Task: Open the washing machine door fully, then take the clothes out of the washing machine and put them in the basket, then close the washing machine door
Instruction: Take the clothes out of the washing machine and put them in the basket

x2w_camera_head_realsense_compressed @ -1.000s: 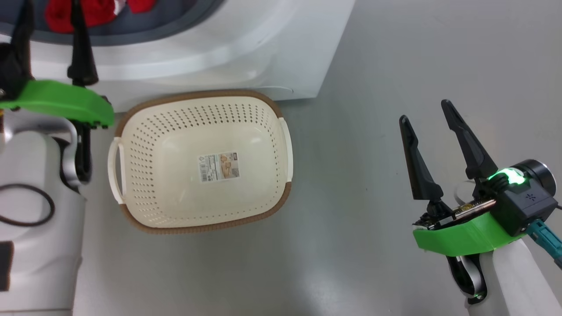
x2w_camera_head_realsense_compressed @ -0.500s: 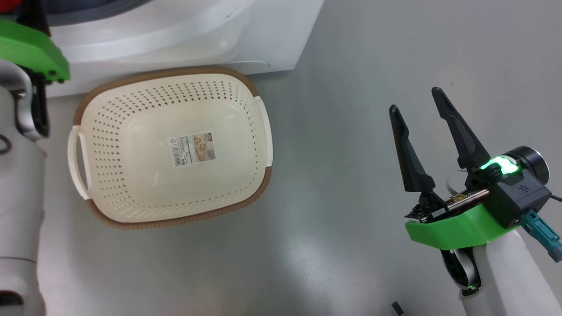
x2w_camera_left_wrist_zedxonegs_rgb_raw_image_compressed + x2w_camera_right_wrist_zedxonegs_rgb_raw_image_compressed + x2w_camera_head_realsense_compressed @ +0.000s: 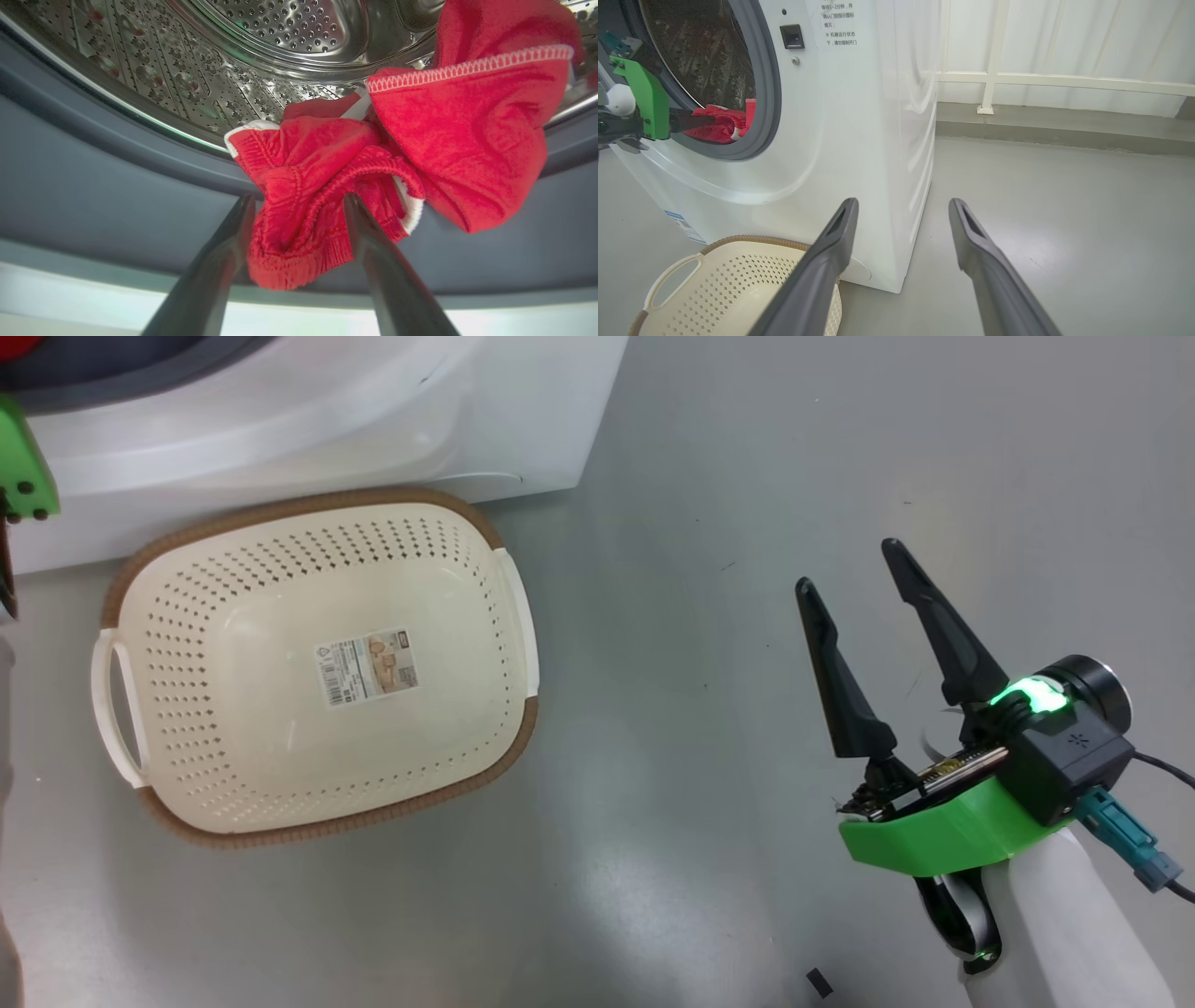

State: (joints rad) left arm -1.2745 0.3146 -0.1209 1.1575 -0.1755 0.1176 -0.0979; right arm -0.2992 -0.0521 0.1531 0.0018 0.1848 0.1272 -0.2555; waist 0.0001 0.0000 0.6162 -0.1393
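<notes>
Left pincer (image 3: 299,200) gapes wide at the washing machine (image 3: 859,116) mouth, fingers (image 3: 219,261) either side of the red clothes (image 3: 303,177) heaped on its grey ring (image 3: 93,186), unclamped. Right pincer (image 3: 845,565), spread and empty, hovers off the machine's side; the basket (image 3: 205,579) sits at its foot.

On the floor (image 3: 709,523), just before the foot of the washing machine (image 3: 392,420) and below its opening: the basket (image 3: 177,579), a label (image 3: 366,667) on its bottom. Inside that opening, on the lower lip between drum (image 3: 280,28) and rubber ring (image 3: 93,186): the clothes (image 3: 458,140), one fold hanging over the ring between the two spread fingers of the left gripper (image 3: 299,199). Right of the basket, well apart, over bare floor: the right gripper (image 3: 848,564). Beyond the machine, further right: a rail (image 3: 1064,81).
</notes>
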